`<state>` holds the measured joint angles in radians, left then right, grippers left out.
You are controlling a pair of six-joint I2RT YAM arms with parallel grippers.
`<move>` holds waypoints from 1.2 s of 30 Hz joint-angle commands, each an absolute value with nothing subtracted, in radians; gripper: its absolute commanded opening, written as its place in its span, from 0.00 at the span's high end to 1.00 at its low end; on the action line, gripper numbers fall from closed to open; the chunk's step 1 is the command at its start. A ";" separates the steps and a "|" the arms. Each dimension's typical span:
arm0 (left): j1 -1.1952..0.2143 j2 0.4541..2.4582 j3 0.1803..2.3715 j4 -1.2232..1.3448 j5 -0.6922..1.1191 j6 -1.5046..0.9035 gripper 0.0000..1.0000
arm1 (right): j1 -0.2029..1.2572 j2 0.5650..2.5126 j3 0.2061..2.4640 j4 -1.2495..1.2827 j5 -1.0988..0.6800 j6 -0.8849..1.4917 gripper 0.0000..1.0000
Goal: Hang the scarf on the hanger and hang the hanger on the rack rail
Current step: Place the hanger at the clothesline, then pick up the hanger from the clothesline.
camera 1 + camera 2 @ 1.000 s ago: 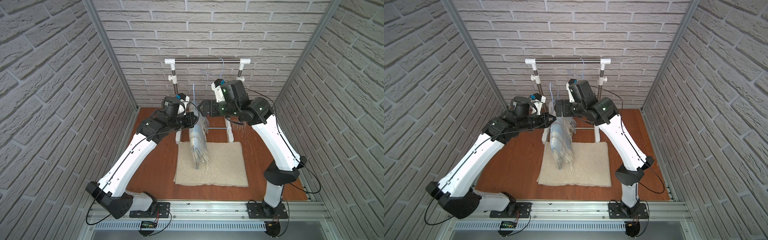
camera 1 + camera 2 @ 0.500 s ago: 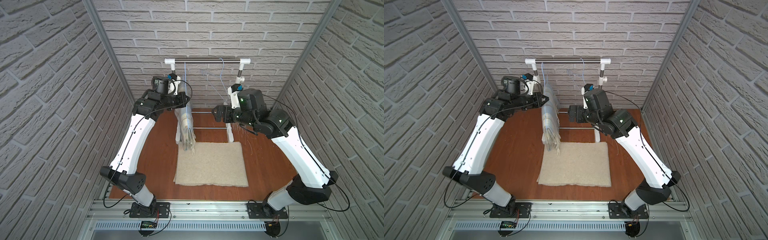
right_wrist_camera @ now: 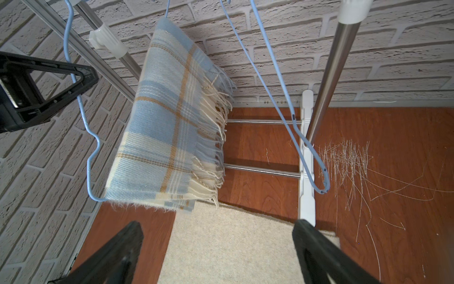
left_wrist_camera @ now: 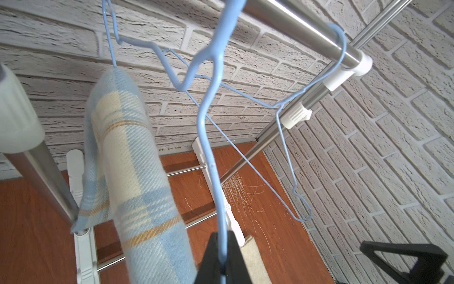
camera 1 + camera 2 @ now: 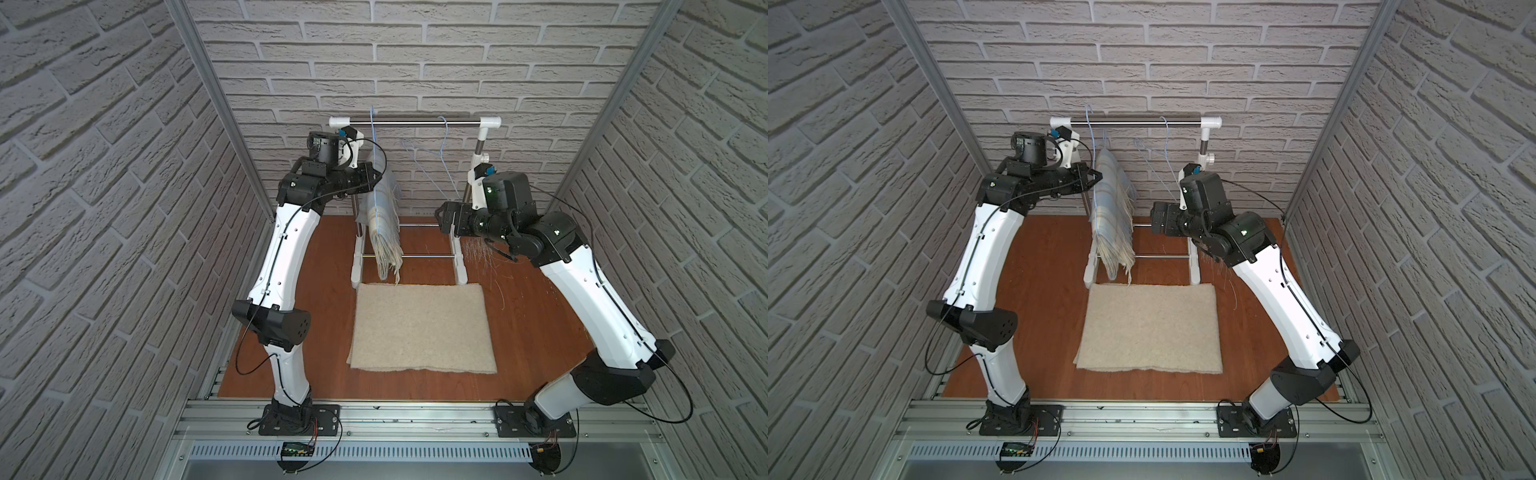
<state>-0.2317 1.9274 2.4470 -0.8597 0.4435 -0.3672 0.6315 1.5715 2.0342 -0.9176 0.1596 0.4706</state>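
Observation:
A blue and cream plaid scarf hangs folded over the bar of a blue wire hanger. My left gripper is shut on the hanger's wire just beside the scarf. The hanger's hook reaches the left end of the rack's steel rail. I cannot tell whether it rests on the rail. My right gripper is open and empty, to the right of the scarf, near the rack's right post.
A second blue hanger hangs bare on the rail's right part. A beige mat lies in front of the rack. Loose pale threads litter the wooden floor on the right. Brick walls close in on three sides.
My left arm has lifted the hanger and scarf from above the mat up and back to the rail's left end. My right gripper has drawn away to the right, still open.

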 commanded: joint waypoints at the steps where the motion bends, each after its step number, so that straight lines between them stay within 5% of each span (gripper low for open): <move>1: -0.211 1.972 2.509 -0.777 0.471 -0.354 1.00 | 0.612 1.584 2.012 -0.873 0.131 0.466 0.00; 11: -0.215 2.013 2.458 -0.796 0.477 -0.356 1.00 | 0.532 1.612 2.014 -0.862 0.131 0.423 0.00; 22: -0.218 1.896 2.337 -0.751 0.423 -0.364 0.07 | 0.456 1.709 2.060 -0.752 0.079 0.274 0.06; 33: -0.247 1.797 2.269 -0.721 0.401 -0.381 0.04 | 0.411 1.874 2.200 -0.715 -0.011 0.169 0.23; 36: -0.254 1.788 2.257 -0.711 0.406 -0.388 0.04 | 0.411 1.912 2.246 -0.743 -0.033 0.162 0.45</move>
